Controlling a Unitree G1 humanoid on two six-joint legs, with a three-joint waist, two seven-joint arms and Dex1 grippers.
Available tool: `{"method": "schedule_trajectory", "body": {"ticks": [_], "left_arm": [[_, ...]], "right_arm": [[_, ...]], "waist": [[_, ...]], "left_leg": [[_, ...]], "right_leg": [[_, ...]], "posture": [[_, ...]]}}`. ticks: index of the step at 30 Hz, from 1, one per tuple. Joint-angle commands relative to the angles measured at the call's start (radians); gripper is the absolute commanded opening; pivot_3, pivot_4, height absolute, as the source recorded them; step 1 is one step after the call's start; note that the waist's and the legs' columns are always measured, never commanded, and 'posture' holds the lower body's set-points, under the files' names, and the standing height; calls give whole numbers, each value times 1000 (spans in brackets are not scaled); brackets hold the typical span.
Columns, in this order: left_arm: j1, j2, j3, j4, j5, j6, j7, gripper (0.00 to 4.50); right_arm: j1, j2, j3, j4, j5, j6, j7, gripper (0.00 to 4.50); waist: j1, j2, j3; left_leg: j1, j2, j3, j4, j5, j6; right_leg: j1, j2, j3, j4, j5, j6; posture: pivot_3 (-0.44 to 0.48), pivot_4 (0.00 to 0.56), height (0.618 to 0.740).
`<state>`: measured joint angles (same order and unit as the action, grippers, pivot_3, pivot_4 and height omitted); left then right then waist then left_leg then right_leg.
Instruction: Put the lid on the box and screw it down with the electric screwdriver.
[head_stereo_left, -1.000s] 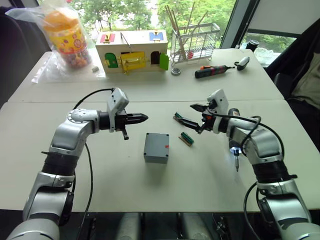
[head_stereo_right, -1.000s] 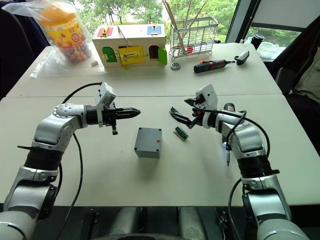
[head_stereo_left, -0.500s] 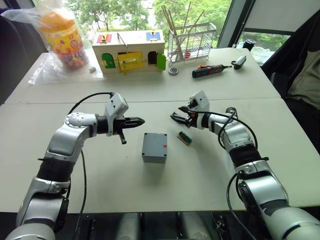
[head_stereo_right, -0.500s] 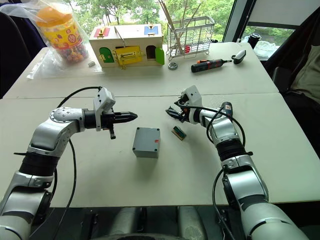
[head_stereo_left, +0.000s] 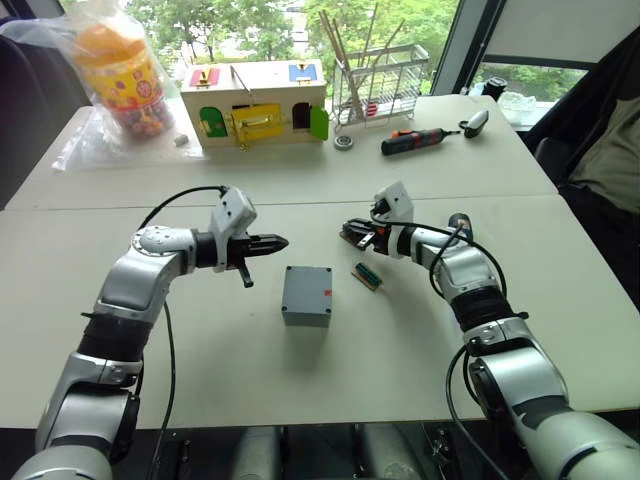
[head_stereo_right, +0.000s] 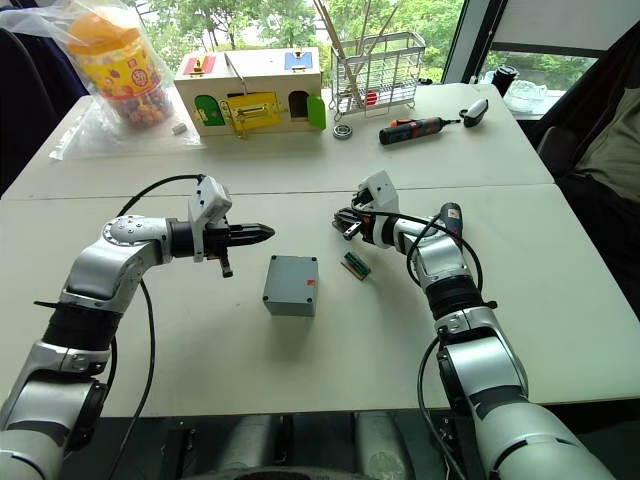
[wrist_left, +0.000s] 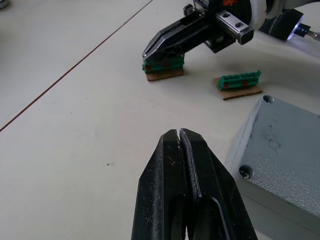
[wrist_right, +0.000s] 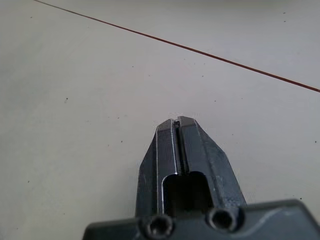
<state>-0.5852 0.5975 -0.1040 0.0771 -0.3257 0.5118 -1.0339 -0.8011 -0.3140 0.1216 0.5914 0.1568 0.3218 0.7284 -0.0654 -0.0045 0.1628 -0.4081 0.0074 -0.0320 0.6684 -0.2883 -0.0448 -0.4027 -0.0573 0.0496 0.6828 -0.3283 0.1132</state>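
Left eye view: both grippers pinched together, the left empty, the right on a small screw.
Left gripper (head_stereo_left: 281, 241) hovers beside the box (head_stereo_left: 306, 295), lid (wrist_left: 287, 139) already seated; right gripper (head_stereo_left: 347, 231) rests on a green terminal block (wrist_left: 162, 64). The electric screwdriver (head_stereo_right: 449, 216) lies behind its forearm, risking a knock.

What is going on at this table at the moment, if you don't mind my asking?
The right arm is pinching a small screw right now; the left holds nothing. The grey box sits on the white table between the arms with its lid on top. The left claw is shut and hovers beside the box. The right claw is also shut, its tip down by a small green connector strip; a second strip lies nearer the box. The electric screwdriver lies beside the right forearm, untouched.
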Motion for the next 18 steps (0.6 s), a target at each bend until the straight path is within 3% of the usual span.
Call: {"method": "schedule_trajectory", "body": {"ticks": [1,18], "left_arm": [[1,5,8,-16,2,-18,-5,0],[11,-12,11,-38,-5,-1,6,0]], "right_arm": [[-25,6,-24,-16,0,-16,-4,17],[-25,-18,-69,-80,16,-30,27,17]], "waist": [[-4,0,0],[-4,0,0]], "left_leg": [[0,0,0,0,0,0],[0,0,0,0,0,0]], "right_leg": [[0,0,0,0,0,0],[0,0,0,0,0,0]], "posture": [[0,150,736],[0,150,736]]}}
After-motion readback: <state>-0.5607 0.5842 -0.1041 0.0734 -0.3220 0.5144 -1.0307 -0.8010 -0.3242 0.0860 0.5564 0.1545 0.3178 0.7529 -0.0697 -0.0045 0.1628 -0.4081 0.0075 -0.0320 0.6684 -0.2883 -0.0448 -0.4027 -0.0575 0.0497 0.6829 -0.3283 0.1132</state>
